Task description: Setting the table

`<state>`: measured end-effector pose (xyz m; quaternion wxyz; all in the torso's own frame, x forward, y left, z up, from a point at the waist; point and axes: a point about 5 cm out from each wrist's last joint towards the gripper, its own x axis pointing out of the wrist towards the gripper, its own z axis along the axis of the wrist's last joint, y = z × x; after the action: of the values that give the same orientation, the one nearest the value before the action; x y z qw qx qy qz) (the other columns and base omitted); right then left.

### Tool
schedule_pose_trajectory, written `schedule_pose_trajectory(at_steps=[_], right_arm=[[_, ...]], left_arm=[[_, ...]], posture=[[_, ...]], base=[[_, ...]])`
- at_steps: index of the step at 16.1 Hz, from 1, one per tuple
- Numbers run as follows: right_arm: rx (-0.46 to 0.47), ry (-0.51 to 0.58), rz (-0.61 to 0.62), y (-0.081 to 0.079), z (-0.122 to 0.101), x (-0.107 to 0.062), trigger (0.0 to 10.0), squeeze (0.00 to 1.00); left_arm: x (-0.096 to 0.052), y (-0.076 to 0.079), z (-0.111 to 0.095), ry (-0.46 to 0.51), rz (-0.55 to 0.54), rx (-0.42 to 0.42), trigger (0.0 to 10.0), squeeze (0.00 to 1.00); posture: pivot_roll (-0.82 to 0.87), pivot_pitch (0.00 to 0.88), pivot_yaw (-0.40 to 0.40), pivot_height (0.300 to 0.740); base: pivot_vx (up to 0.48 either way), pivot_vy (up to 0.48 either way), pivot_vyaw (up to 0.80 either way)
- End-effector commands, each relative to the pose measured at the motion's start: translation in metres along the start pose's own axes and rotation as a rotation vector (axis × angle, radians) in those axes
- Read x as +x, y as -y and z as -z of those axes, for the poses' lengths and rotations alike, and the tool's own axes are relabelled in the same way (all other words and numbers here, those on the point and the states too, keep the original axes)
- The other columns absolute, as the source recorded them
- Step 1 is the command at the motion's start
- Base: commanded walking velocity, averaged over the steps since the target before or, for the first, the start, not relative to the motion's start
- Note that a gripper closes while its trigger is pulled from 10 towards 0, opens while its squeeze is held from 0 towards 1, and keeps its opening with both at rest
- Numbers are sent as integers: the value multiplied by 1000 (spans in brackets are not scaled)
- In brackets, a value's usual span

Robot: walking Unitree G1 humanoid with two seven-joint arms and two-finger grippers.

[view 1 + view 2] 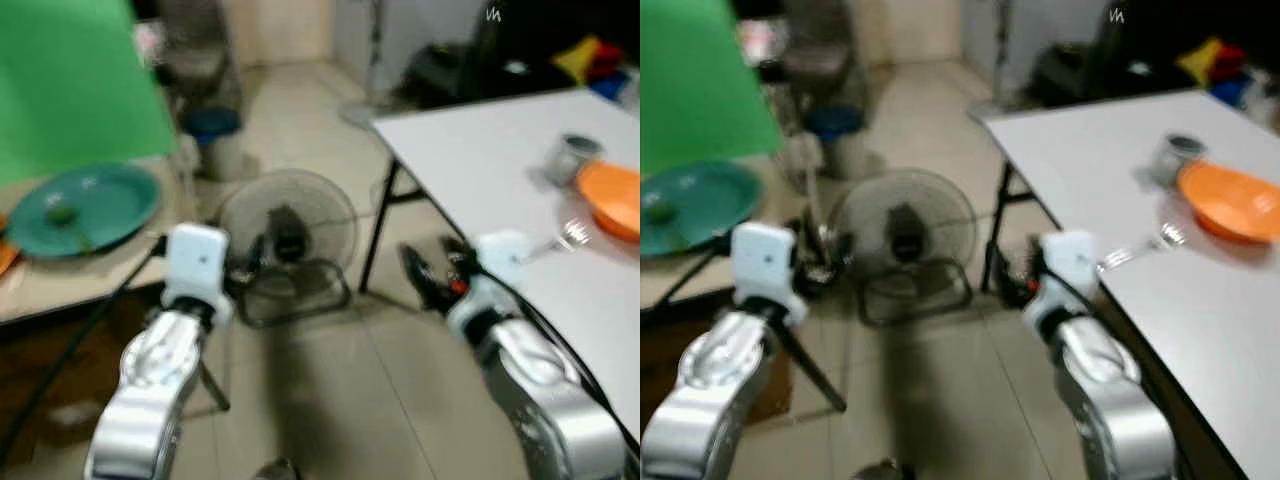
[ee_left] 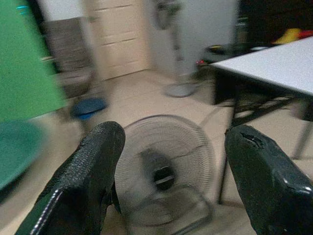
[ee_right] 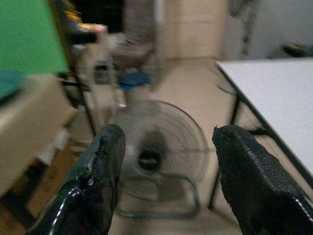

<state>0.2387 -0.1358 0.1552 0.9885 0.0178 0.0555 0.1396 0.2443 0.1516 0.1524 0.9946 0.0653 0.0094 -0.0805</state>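
We stand between tables, both grippers empty and spread, and next must reach the teal plate (image 1: 85, 205) at left.

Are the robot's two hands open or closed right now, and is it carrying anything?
Both open and empty. The left gripper and right gripper each show two black fingers spread wide, with only the floor fan visible between them.
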Motion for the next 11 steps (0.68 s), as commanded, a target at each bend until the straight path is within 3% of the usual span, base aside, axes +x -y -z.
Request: schedule_pose_trajectory(at_steps=[1, 7, 11], right_arm=[[-12, -22, 23, 6, 5, -2, 10000, 0], [-5, -22, 27, 3, 5, -6, 10000, 0], [-48, -55, 19, 6, 7, -5, 10000, 0]], left_arm=[[-1, 4, -3, 14, 21, -6, 10000, 0], [-2, 2, -2, 6, 38, -4, 10000, 0], [-5, 1, 0, -13, 9, -14, 10000, 0]], posture=[[98, 0, 26, 740], [95, 0, 30, 740], [98, 0, 9, 740]], base=[[0, 0, 800], [0, 229, 800], [0, 147, 0]])
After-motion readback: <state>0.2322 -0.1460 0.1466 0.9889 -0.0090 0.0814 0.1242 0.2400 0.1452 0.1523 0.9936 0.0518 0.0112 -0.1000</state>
